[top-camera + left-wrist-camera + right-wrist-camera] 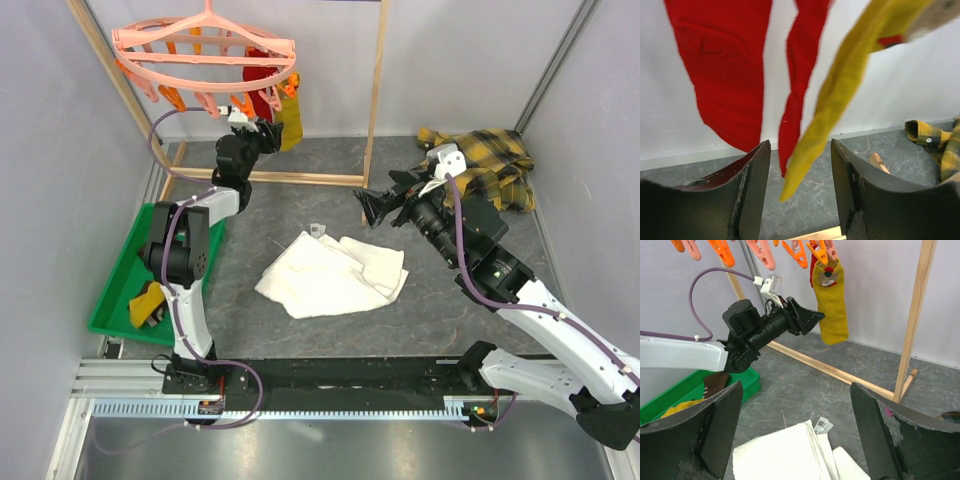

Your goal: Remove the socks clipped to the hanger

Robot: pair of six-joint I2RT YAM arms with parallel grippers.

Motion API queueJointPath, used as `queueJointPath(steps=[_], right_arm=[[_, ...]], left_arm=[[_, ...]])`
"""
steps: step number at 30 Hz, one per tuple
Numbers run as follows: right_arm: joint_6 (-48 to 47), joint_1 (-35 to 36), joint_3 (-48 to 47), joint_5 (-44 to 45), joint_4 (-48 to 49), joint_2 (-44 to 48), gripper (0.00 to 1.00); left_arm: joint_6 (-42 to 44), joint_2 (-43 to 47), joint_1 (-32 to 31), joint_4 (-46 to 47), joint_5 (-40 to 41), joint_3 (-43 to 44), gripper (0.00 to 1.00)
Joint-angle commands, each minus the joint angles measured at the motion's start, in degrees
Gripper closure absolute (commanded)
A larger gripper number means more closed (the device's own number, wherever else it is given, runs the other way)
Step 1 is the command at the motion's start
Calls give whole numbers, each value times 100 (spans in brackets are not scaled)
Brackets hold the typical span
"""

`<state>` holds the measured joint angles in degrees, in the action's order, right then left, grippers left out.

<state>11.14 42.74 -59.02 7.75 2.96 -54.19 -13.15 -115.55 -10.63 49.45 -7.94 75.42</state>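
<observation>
The salmon-pink hanger hangs at the back left with pink and orange clips. A red sock and a mustard sock are clipped to its right side. My left gripper is raised right beside them. In the left wrist view it is open, and the mustard sock's tip hangs between the jaws, touching neither. Two red sock pieces hang behind. The right wrist view shows the mustard sock beside the left gripper. My right gripper is open and empty above the table.
A green tray at the left holds a mustard and a brown sock. A white towel lies mid-table. A yellow-black plaid shirt lies at the back right. The wooden frame rack stands at the back.
</observation>
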Motion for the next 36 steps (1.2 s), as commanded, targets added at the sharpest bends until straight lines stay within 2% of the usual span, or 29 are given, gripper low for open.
queueJointPath(steps=[1,12,15,18,19,21,22,31,36], right_arm=[[2,15,-144,-19,231,49,5],[73,6,-364,-335,512,-293,5],[73,6,-434,-397,495,-442,5],[117,6,-434,-344,512,-548,5],[134,6,-434,-309,530,-574,5],[187,6,-426,-239,600,-671,5],[239,6,-408,-221,653,-706,6],[232,6,-794,-63,820,-1338,6],[-111,6,-1304,95,723,-1690,6]], left_arm=[[-38,-301,-18,424,-101,421,42],[-872,-785,-27,1119,-866,456,42],[-1058,-803,-44,1251,-1173,439,47],[-1207,-715,-53,1356,-1472,290,65],[-1277,-602,-53,1478,-1534,194,78],[-1462,-461,-44,1733,-1657,-167,89],[-1489,-260,-44,1752,-1684,-411,98],[-1884,1305,-35,1893,-1508,-2292,98],[-2473,2079,-27,1945,-1937,-2909,98]])
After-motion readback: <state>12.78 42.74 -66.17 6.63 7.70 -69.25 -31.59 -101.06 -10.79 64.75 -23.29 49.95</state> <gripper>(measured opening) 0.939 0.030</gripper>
